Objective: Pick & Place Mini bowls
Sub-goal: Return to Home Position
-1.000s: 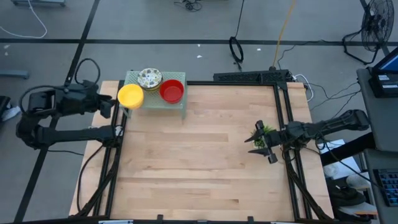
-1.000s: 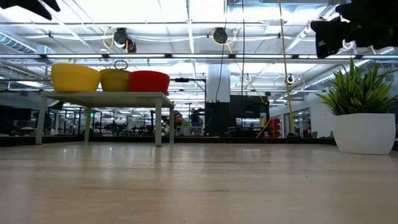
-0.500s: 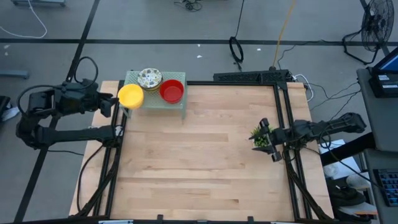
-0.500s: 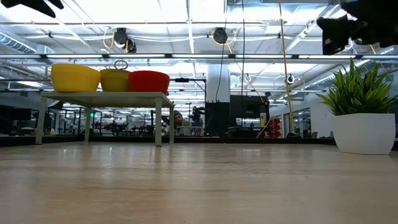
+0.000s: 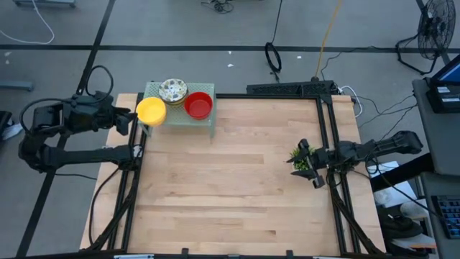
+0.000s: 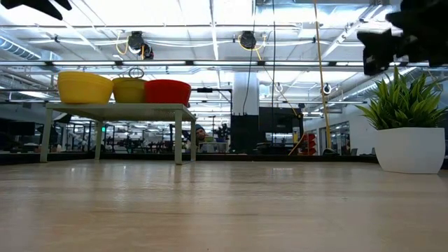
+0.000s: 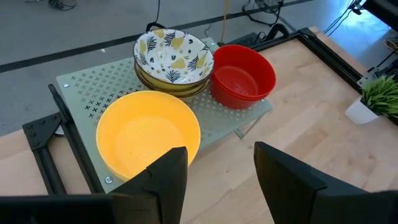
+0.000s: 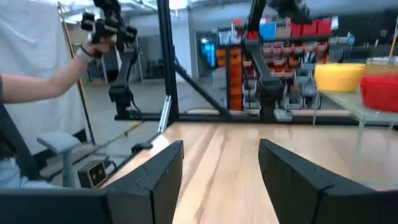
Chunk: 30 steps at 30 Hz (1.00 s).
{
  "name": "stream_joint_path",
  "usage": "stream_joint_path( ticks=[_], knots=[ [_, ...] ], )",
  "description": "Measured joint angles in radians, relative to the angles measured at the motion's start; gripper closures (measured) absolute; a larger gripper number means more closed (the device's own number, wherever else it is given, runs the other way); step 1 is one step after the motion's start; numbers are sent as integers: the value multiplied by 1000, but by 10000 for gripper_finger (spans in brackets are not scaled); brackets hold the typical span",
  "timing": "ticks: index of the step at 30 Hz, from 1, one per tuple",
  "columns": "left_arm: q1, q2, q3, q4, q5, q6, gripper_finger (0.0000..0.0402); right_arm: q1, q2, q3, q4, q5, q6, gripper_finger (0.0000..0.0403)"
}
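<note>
The mini bowls sit on a small perforated stand [image 7: 87, 93] at the table's far left corner. There is a yellow bowl [image 7: 148, 137], a white leaf-patterned bowl atop a yellowish stack [image 7: 173, 53], and stacked red bowls [image 7: 242, 73]. In the high view they show as yellow [image 5: 151, 110], patterned [image 5: 173, 91] and red [image 5: 198, 105]. My left gripper [image 7: 217, 180] is open. It hovers just off the table's left edge [image 5: 133, 119], beside the yellow bowl. My right gripper [image 8: 221, 180] is open and hangs above the plant near the table's right edge [image 5: 310, 164].
A small green plant in a white pot [image 6: 409, 133] stands near the right edge, under my right gripper. The wooden tabletop [image 5: 230, 187] between stand and plant is bare. A person's arm [image 8: 37, 81] shows in the room beyond the table. Black frame rails run along both table sides.
My right gripper has drawn back a little toward the table's right edge, staying open above the plant. The bowls and my left arm have kept still.
</note>
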Motion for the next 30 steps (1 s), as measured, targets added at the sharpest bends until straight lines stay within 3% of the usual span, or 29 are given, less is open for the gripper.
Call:
stream_joint_path(
  ticks=[4,10,17,25,30],
  knots=[
    [-1,0,0,0,1,-1,213,0,-10,-67,149,-1,13,206],
    [0,0,-18,4,2,-1,213,0,-6,-68,140,0,4,206],
    [-1,-2,-189,90,25,-47,213,1,10,-70,65,-52,11,206],
    [-93,-1,-471,616,170,86,213,1,11,-71,73,-82,29,206],
    [-185,0,-608,935,178,202,213,1,11,-72,71,-82,26,206]
  ],
)
